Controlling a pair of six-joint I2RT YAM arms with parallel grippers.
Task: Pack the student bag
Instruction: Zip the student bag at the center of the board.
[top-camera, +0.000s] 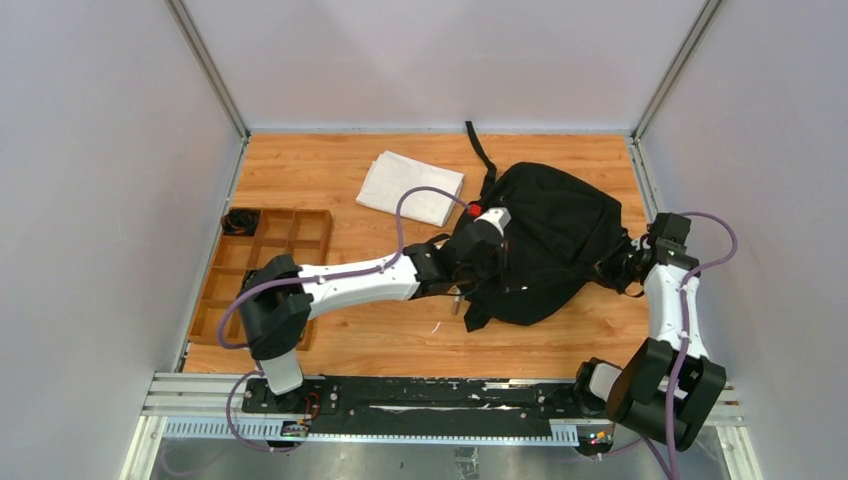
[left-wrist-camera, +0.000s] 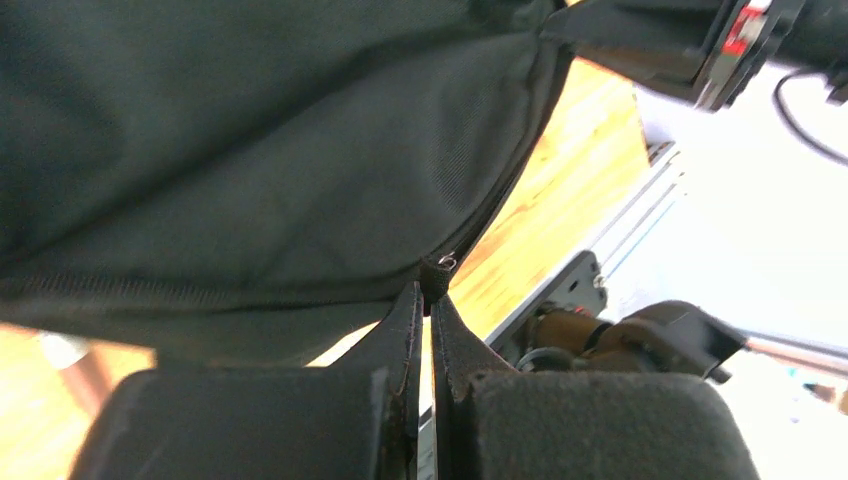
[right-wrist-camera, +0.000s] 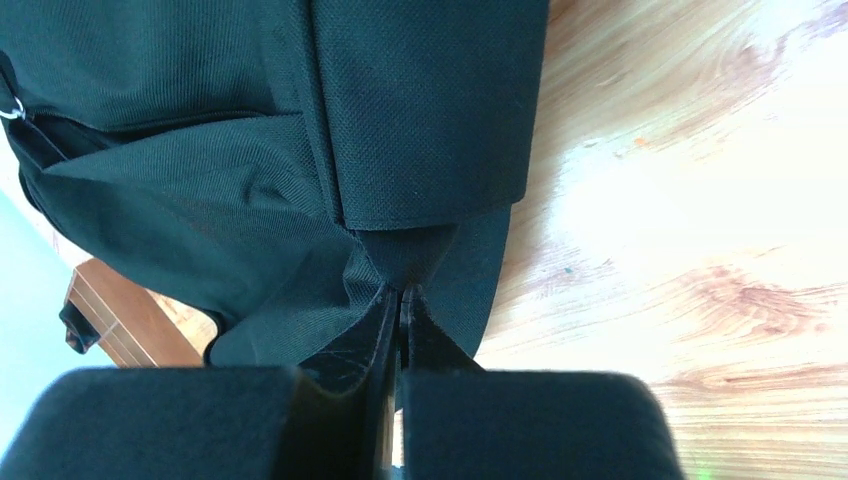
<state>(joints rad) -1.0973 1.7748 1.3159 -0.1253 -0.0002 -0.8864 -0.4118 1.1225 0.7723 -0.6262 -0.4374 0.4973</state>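
The student bag (top-camera: 548, 240) is a large black fabric backpack lying right of the table's middle, one strap trailing toward the back. My left gripper (top-camera: 478, 262) is at the bag's left side; in the left wrist view (left-wrist-camera: 426, 290) it is shut on the small black zipper pull tab (left-wrist-camera: 436, 272) at the end of the zipper line. My right gripper (top-camera: 612, 268) is at the bag's right edge; in the right wrist view (right-wrist-camera: 397, 292) it is shut on a pinch of the bag's fabric (right-wrist-camera: 400, 262). The bag takes up much of both wrist views (left-wrist-camera: 250, 150).
A folded white cloth (top-camera: 410, 187) lies at the back, left of the bag. A brown wooden compartment tray (top-camera: 262, 262) sits at the left, with a black item (top-camera: 240, 220) in its far corner cell. White walls and metal posts enclose the table.
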